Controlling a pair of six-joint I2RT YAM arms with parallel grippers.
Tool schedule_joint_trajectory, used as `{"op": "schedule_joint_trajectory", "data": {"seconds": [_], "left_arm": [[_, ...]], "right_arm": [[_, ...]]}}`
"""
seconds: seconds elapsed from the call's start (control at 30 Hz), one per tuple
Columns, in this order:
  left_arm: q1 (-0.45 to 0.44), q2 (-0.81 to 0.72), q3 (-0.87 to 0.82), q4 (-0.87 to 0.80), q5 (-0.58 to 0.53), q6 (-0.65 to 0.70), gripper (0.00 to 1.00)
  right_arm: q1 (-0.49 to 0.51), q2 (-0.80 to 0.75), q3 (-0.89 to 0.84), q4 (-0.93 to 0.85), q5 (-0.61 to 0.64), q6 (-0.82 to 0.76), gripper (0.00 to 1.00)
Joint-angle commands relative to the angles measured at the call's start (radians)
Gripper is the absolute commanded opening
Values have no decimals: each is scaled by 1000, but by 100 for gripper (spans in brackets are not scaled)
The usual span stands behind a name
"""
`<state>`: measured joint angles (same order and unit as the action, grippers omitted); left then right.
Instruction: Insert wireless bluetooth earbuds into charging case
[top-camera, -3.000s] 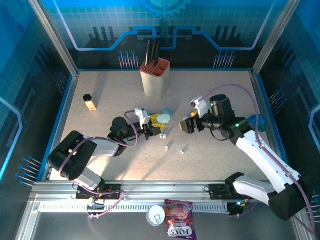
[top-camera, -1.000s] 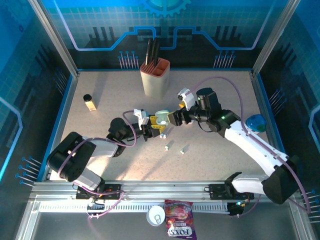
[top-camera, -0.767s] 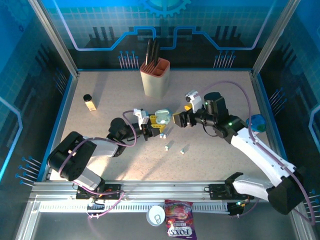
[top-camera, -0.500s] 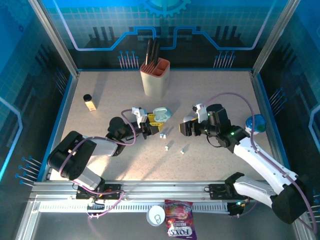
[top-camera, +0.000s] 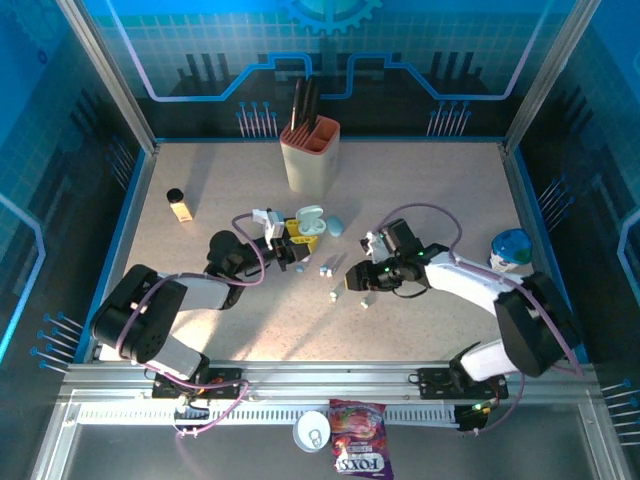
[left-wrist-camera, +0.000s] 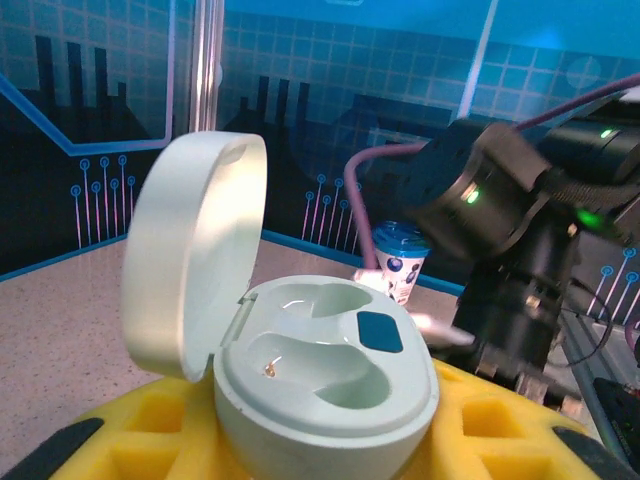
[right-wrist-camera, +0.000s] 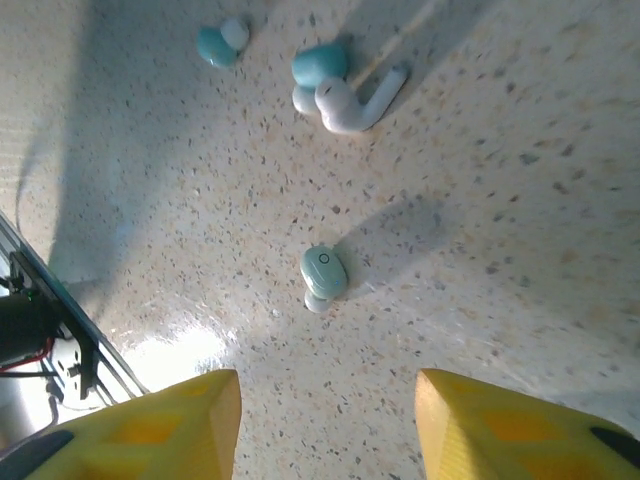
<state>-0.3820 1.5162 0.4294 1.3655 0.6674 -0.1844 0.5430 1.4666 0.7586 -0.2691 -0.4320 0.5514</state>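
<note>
While the left gripper (top-camera: 296, 234) has its jaws clamped on the open charging case (left-wrist-camera: 325, 375), lid up, the right gripper (right-wrist-camera: 328, 420) hangs low over the tabletop (right-wrist-camera: 500, 250), jaws apart and empty. A teal earbud (right-wrist-camera: 323, 273) lies just ahead of them. A white stemmed earbud (right-wrist-camera: 355, 100) and teal bits (right-wrist-camera: 215, 42) lie further off.

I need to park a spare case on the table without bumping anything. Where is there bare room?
Bare: the far-right stretch between the beige holder and the cup; the far-left corner behind the small bottle; the near strip between the arms, before the rail. Crowded: the centre, around the left gripper, charging case, earbuds and right gripper.
</note>
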Motion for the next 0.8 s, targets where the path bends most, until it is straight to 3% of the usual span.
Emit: {"op": "schedule_joint_trajectory", "data": {"seconds": [0.0,0.33,0.63,0.77], "left_arm": [[7,-24,-3,35,19,-9,32],[8,-13,11,35,54,-27,32],[8,-12,8,34,63,-22,31],[8,-7,7,35,65,-14,31]], "right_arm": [[31,67,62,48,-68,21,50],[69,238,115,119,-98,23,49],[77,297,116,134,-117,22,49],[80,293,113,132,-111,27,43]]}}
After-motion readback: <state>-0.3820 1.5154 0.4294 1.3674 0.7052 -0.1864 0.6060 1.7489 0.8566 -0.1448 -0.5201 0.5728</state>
